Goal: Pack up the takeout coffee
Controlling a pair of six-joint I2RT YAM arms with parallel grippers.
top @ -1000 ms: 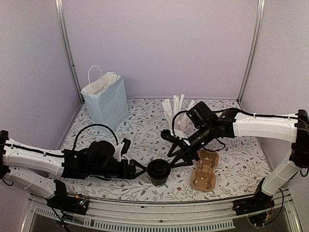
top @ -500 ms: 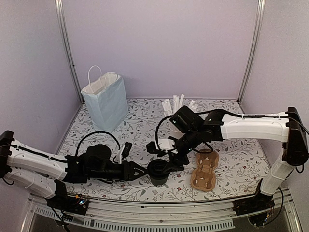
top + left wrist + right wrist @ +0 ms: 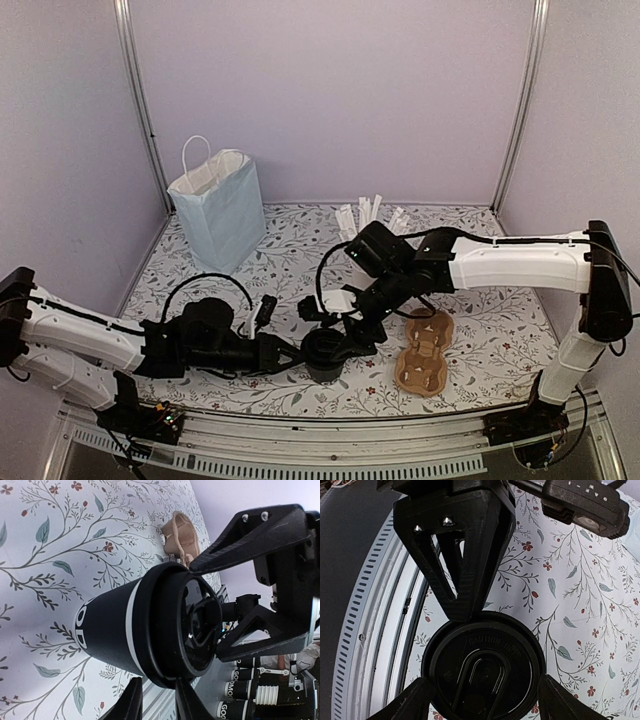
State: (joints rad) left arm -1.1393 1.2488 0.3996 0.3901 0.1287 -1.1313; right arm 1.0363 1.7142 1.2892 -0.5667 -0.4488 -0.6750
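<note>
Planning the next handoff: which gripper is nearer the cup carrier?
Right. The right gripper straddles the takeout coffee beside the cup carrier; the left gripper is on the coffee's far side.

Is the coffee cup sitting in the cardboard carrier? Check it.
No, the cup stands on the table beside the carrier, apart from it.

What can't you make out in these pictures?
- Cup contents: every view, lid covers them.
- Cup's lettering: left wrist view, wraps round the wall.
- Bag inside: top view, its walls hide it.
- Left pincer grip: left wrist view, bottom edge cuts its fingers.
</note>
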